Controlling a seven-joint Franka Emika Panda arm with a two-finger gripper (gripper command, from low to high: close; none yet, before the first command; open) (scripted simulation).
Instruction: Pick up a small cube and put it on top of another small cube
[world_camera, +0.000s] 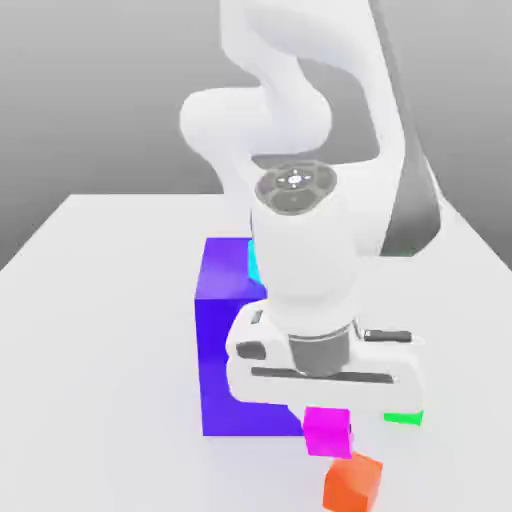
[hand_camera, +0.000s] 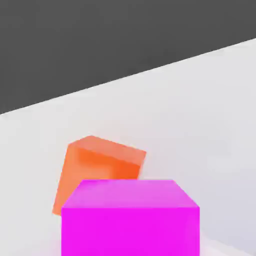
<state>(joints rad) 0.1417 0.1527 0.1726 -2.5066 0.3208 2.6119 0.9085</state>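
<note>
The pink cube is held, the hand body hiding the fingers in the exterior view. Between the jaws (world_camera: 328, 412) sits the pink cube (world_camera: 328, 432), close up in the hand view and centred under the hand. Whether lifted or resting on the table (world_camera: 110, 300) cannot be told.

Just beyond the pink cube, toward the bottom of the exterior view, lies the orange cube (world_camera: 352, 482), tilted and near but apparently apart. To the exterior view's right of the pink cube, a sliver of the green cube (world_camera: 403, 418) peeks out under the hand body. To the exterior view's left stands the big blue block (world_camera: 228, 350), with a cyan cube (world_camera: 253, 262) showing at its upper edge.

Recommended for the step in hand:
- Confirm a square, centred grip on opposite faces before rising.
- Lift straight up, clear of the orange cube.
- Carry sideways toward the green cube, avoiding the blue block.
- Align edges, lower gently, release only on contact.
</note>
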